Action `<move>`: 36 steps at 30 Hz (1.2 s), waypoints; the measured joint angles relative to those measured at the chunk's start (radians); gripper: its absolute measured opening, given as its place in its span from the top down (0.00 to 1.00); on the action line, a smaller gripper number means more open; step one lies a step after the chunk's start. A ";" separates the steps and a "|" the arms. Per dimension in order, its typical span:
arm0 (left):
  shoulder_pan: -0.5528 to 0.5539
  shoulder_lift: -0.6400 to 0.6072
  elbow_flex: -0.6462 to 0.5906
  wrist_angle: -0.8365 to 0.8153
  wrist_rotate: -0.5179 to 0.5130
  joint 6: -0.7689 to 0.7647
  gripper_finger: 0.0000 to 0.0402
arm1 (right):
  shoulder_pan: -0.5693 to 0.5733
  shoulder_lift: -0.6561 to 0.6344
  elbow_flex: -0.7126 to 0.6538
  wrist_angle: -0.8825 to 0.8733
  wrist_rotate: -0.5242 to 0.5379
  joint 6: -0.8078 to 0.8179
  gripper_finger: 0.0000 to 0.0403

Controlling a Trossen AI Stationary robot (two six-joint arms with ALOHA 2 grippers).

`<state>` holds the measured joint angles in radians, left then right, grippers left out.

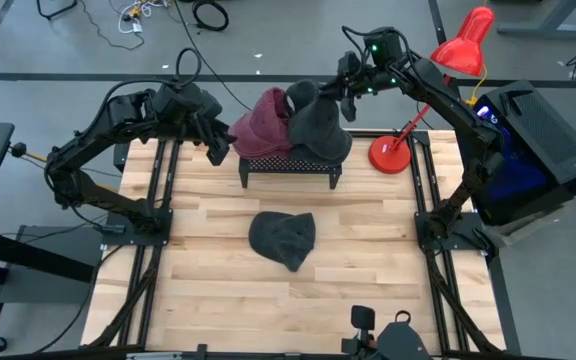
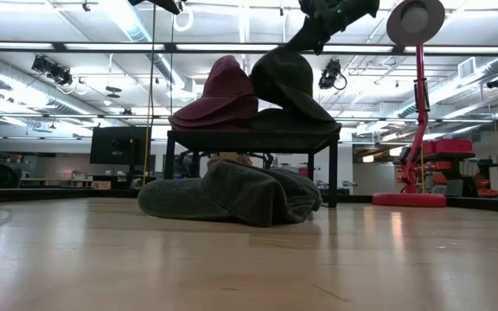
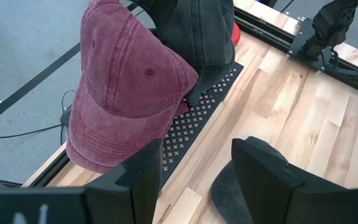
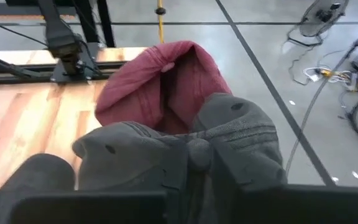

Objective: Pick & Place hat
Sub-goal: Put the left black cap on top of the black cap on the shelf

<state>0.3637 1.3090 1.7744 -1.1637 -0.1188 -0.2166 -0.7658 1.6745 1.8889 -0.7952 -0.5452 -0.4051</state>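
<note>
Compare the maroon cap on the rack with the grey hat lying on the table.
The maroon cap sits raised on the black rack; the grey hat lies crumpled on the wooden table. The cap keeps a domed shape; the hat is flattened. Neither is held by a hand.

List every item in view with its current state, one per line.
Red cap: on the rack, untouched.
Dark cap: on the rack, crown pinched by the right gripper.
Grey hat: crumpled on the table.
Left gripper: open, empty, beside the red cap.
Lamp: upright.
</note>
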 joint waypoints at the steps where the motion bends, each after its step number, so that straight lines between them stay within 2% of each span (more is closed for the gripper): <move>1: 0.000 0.000 0.000 0.000 0.000 0.000 0.50 | 0.000 0.000 0.000 0.000 0.014 -0.003 0.90; 18: 0.000 0.000 0.000 0.000 0.000 -0.001 0.50 | 0.000 -0.019 0.043 -0.072 0.065 -0.054 0.91; 36: 0.000 0.000 0.000 0.007 0.000 -0.008 0.50 | 0.013 -0.010 0.060 -0.154 0.031 -0.061 0.91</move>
<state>0.3637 1.3090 1.7741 -1.1568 -0.1190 -0.2241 -0.7525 1.6642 1.9491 -0.9493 -0.5144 -0.4656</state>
